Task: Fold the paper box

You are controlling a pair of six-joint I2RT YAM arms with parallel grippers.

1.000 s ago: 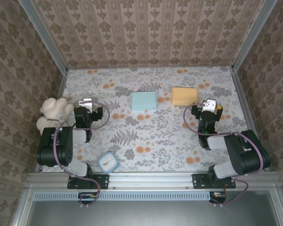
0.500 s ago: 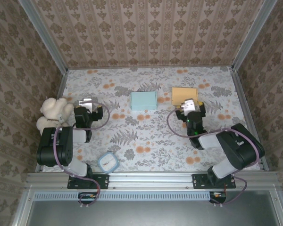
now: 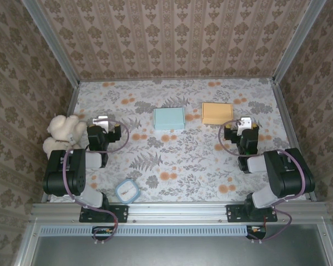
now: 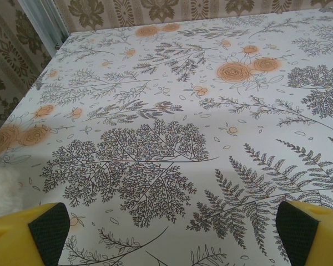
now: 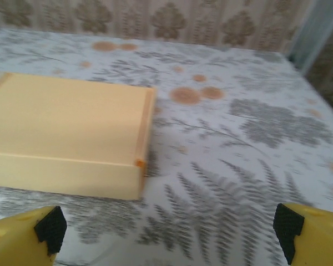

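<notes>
Right end effector (image 3: 245,123), jaws apart, lower right of flat orange paper box (image 3: 217,113); approach near edge squarely. Left end effector (image 3: 101,120) likewise apart.

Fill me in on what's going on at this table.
Nothing is being handled yet. Both grippers are open and empty. The right gripper hovers just off the near right corner of the orange box, which shows ahead and to the left in its wrist view. The left gripper sits beside the plush toy, facing bare table. The blue box lies untouched mid-table.
</notes>
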